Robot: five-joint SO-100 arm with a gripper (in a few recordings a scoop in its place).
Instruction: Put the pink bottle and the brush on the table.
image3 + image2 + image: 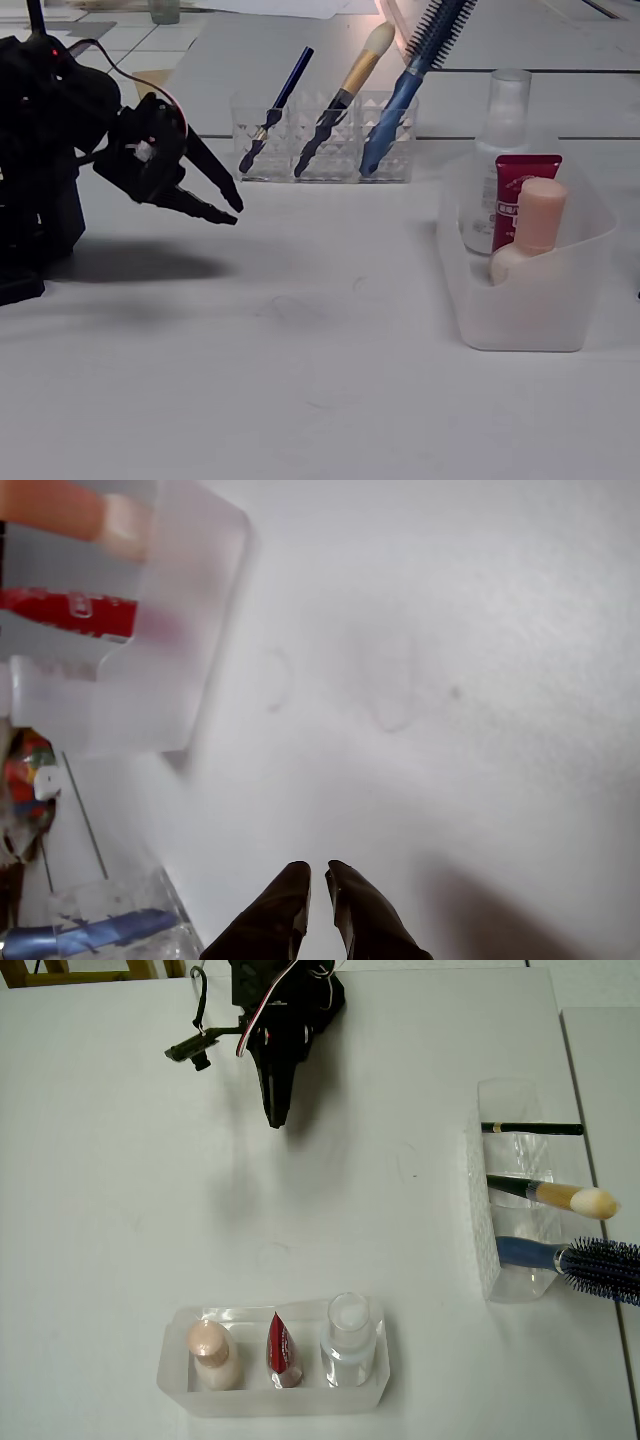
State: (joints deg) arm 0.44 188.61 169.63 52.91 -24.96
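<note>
While both task items sit untouched in their holders, you are already past the very start: nothing has been lifted and your gripper (277,1115) hangs empty above the bare white tabletop (120,1210), near the arm's base and well apart from either container. In the wrist view the jaws stand nearly together, tips close with a thin gap between them, grasping nothing; in the fixed view they look a little parted.

In the overhead view the pink bottle (213,1352) stands upright in the left compartment of the frosted tray (172,1380) at the lower edge of the picture, with the red tube (283,1350) beside it in the middle and the clear bottle (349,1345) on the right. The brush (555,1196) leans in the middle slot of the clear holder (480,1230) at the right, its cream tip overhanging the holder's far side, between the thin dark pencil (530,1128) and the blue hairbrush (580,1258).

Your next move, as I judge it, is to choose one item and reach for it. For the bottle, spread the jaws wider, swing toward the tray and come down over the cap, keeping clear of the tube. For the brush, approach the exposed handle or ferrule from the side so you don't nudge its neighbours
</note>
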